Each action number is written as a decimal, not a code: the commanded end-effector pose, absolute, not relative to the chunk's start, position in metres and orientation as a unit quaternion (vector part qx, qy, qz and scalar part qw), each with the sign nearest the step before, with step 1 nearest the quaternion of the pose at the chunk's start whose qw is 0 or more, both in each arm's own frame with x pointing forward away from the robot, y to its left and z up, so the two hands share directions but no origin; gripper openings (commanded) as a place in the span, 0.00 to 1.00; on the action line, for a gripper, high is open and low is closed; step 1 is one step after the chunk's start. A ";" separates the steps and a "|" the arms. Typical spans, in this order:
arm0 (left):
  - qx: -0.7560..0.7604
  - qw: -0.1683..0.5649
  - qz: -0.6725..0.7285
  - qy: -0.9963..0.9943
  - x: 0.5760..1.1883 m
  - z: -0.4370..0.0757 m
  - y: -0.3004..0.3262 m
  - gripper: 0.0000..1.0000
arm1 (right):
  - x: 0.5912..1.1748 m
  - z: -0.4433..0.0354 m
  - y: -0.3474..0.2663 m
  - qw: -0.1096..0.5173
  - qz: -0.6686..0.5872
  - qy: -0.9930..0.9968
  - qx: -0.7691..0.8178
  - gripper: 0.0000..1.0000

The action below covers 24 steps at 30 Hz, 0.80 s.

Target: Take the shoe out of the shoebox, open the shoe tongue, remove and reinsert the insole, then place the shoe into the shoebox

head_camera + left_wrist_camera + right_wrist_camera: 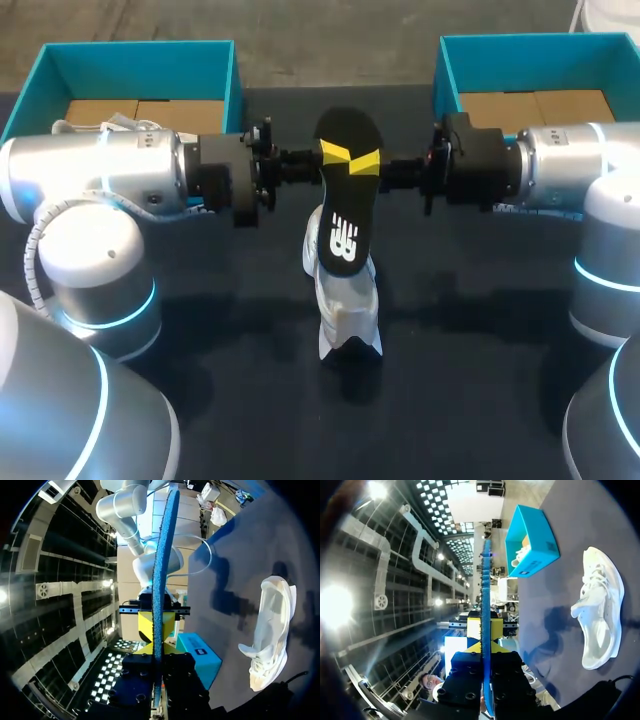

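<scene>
The black insole [345, 205], blue on its underside, is held roughly flat in the air between my two arms, over the white shoe [347, 300] that lies on the dark table. My left gripper [332, 154] comes in from the left and pinches the insole's far end. My right gripper [368, 162] pinches the same end from the right. In the left wrist view the insole [162, 555] runs straight out between the yellow tips of my left gripper [156, 635], with the shoe [270, 630] upright below. The right wrist view shows the insole [485, 580] in my right gripper [485, 630], and the shoe [601, 615] beside it.
Two teal shoeboxes stand at the table's far edge: the left shoebox [140, 55] holds another white shoe [100, 125], the right shoebox [530, 50] shows a cardboard bottom. Both arms span the table's middle at box height.
</scene>
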State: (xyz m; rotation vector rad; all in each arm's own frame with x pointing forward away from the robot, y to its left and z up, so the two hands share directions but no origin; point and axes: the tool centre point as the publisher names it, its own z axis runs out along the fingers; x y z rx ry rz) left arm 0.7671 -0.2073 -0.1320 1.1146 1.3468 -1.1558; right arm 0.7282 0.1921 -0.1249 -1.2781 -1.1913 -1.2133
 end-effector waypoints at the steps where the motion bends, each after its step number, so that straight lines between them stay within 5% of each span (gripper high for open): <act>1: 0.459 0.502 -0.476 0.558 0.766 -0.133 -0.209 0.00 | 0.727 -0.125 0.193 0.486 -0.498 -0.490 -0.526 0.00; 7: 0.457 0.500 -0.478 0.559 0.766 -0.134 -0.209 0.00 | 0.727 -0.126 0.193 0.485 -0.499 -0.489 -0.526 0.00; 8: 0.454 0.501 -0.479 0.560 0.767 -0.134 -0.208 0.00 | 0.727 -0.126 0.193 0.485 -0.499 -0.488 -0.527 0.06; 9: 0.452 0.501 -0.479 0.562 0.767 -0.135 -0.208 0.00 | 0.727 -0.127 0.193 0.484 -0.499 -0.487 -0.529 0.43; 10: 0.450 0.501 -0.479 0.563 0.768 -0.135 -0.207 0.00 | 0.725 -0.128 0.192 0.483 -0.498 -0.486 -0.532 1.00; 24: 0.433 0.446 -0.529 0.577 0.756 -0.141 -0.199 0.00 | 0.711 -0.136 0.152 0.396 -0.514 -0.522 -0.554 1.00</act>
